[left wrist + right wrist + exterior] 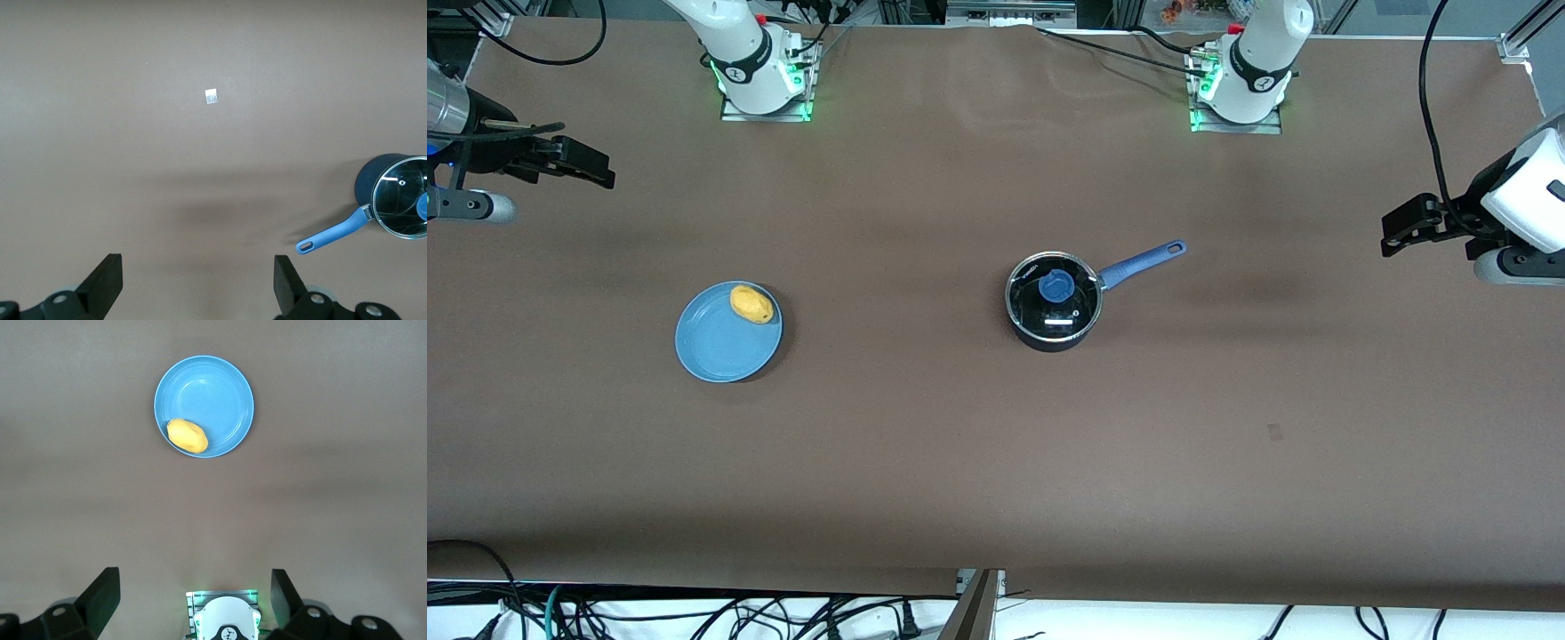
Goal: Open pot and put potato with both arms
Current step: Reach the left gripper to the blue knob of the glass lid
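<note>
The black pot (1052,307) stands mid-table with its glass lid (1063,311) on, blue knob (1056,286) on top, and its blue handle (1143,262) points toward the left arm's end. It also shows in the left wrist view (369,187). The yellow-orange potato (751,303) lies on a blue plate (720,347) toward the right arm's end; the right wrist view shows the potato (187,435) too. My left gripper (1398,231) hangs open and empty over the left arm's end of the table. My right gripper (596,169) hangs open and empty over the right arm's end.
The two arm bases (765,76) (1240,84) stand at the table's edge farthest from the front camera. A small pale mark (211,96) is on the brown table, nearer the front camera than the pot. Cables (694,613) lie below the near edge.
</note>
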Controlling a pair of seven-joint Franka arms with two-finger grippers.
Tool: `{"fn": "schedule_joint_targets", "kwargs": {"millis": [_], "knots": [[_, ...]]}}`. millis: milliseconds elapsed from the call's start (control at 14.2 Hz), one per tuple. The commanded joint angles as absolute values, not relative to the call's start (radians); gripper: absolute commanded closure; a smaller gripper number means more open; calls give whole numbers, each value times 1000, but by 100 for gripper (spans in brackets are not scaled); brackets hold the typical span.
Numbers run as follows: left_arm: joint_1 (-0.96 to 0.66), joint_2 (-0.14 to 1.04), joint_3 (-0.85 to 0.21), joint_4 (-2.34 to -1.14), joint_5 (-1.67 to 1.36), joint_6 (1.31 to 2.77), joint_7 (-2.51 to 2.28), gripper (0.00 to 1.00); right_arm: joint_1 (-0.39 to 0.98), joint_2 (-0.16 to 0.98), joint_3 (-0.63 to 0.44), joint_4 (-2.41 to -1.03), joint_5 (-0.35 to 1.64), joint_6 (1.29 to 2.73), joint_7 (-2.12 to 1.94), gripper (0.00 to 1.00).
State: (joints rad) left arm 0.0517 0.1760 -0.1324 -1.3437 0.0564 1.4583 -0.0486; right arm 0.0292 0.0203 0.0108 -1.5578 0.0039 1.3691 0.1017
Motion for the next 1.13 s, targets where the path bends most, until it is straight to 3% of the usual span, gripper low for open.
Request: {"fn": "schedule_joint_targets", "kwargs": {"millis": [0,353,776,1059], "knots": [[67,166,-127,-1361,45,1451,-6,0,29,-3,15,-1586,-8,1397,117,0],[38,198,-135,-1367,-61,1459,-47,0,29,-2,14,-1588,-9,1424,117,0],[-107,386,-241,-1365,-58,1712,-501,0,29,0,12,-1588,-9,1422,117,0],[-234,500,-247,-1365,31,1831,-650,0,29,0,12,-1586,-9,1422,117,0]]}}
